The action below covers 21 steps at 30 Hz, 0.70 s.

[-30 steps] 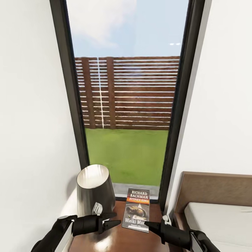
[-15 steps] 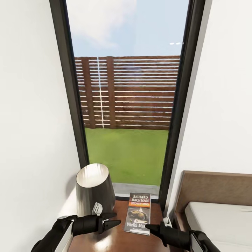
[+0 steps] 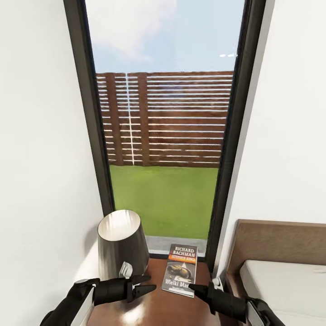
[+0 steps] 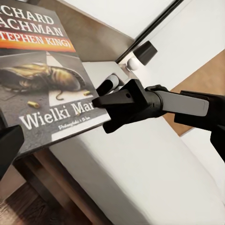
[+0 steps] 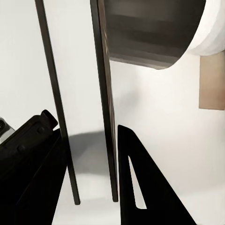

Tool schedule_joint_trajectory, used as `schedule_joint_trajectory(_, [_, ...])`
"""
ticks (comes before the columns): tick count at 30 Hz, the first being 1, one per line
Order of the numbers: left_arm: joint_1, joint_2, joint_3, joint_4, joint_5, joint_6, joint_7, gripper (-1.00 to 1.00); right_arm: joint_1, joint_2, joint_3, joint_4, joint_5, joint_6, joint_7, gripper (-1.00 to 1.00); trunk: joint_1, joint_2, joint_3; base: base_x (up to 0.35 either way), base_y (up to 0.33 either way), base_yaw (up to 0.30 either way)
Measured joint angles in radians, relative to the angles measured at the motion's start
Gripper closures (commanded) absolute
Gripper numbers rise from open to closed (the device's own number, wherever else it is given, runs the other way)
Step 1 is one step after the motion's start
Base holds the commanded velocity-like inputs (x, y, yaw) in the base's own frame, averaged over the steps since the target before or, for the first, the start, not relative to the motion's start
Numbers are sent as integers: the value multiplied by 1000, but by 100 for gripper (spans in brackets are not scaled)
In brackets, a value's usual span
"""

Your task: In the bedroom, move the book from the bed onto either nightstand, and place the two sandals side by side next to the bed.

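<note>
The book [image 3: 181, 270] is held up in my right gripper, above my nightstand's glossy surface, just below the window [image 3: 165, 122] and beside the grey lamp [image 3: 121, 246]. My right gripper [image 3: 195, 287] sits at the book's near right corner, its jaws closed on the book. My left gripper [image 3: 147, 284] hovers near the lamp, left of the book, jaws open, with nothing between them. The bed [image 3: 285, 280] lies to my right.
</note>
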Motion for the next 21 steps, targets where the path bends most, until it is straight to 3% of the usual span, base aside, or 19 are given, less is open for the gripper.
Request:
schedule_joint_trajectory(4, [0,0,0,0,0,0,0,-100,0,0,0,3,-4,7,0,100,15,-28,-13,0,0,0])
schedule_joint_trajectory(6, [0,0,0,0,0,0,0,-100,0,0,2,4,-4,74,0,100,23,-42,-19,0,0,0])
schedule_joint_trajectory(10, [0,0,1,0,0,0,0,-100,0,0,1,4,-8,136,0,100,38,-70,-31,0,0,0])
schedule_joint_trajectory(21, [0,0,2,0,1,0,0,-100,0,0,1,3,-9,161,1,100,81,-147,-66,0,0,0])
